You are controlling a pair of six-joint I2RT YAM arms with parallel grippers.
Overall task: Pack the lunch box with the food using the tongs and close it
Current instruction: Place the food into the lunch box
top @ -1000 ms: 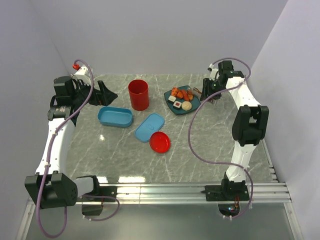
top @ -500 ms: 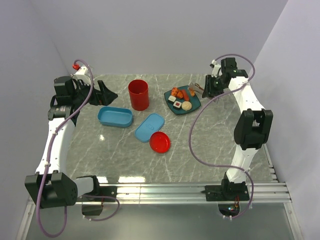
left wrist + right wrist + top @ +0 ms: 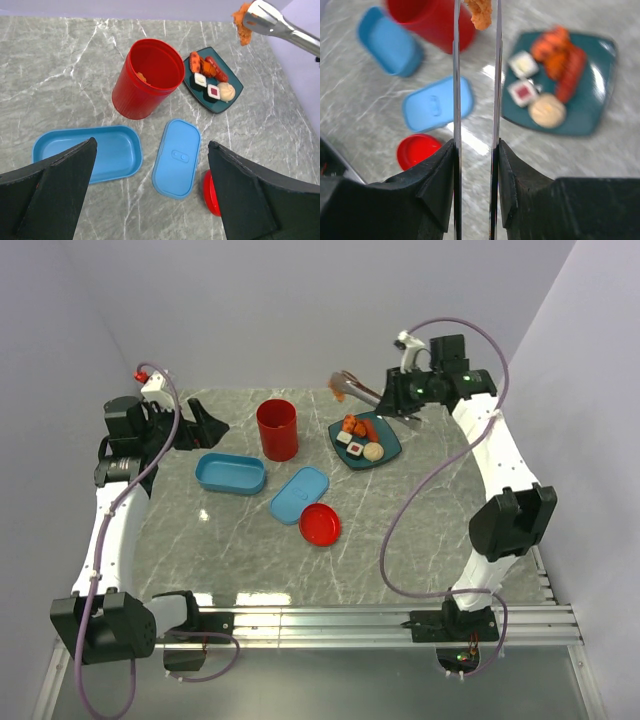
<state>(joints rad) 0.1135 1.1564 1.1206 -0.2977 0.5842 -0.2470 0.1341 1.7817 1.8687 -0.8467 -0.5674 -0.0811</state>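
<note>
- Right pincer [image 3: 392, 398] is clamping the tongs [image 3: 358, 390] across both arms. The tips are pinching one orange chunk [image 3: 481, 12] in the air near the worktop's [image 3: 430, 540] far edge, between the red cup [image 3: 277, 428] and the teal plate [image 3: 392, 448].
- Left pincer [image 3: 210, 423] is hanging wide open and empty by the far-left corner.
- Lunch box [image 3: 230, 473] is lying open and empty toward the left edge, with its lid [image 3: 299, 494] beside it mid-worktop.
- The rest of the food is sitting on the plate, except for an orange piece in the red cup.
- Risk: the chunk is being held only at the very tips, so a jerk or a slackening squeeze drops it.
- Risk: the route to the box is crossing the cup, so a drop could land inside it, or low tongs could tip it.
- Risk: the cup is deep, so an off-centre release could hit its rim.
</note>
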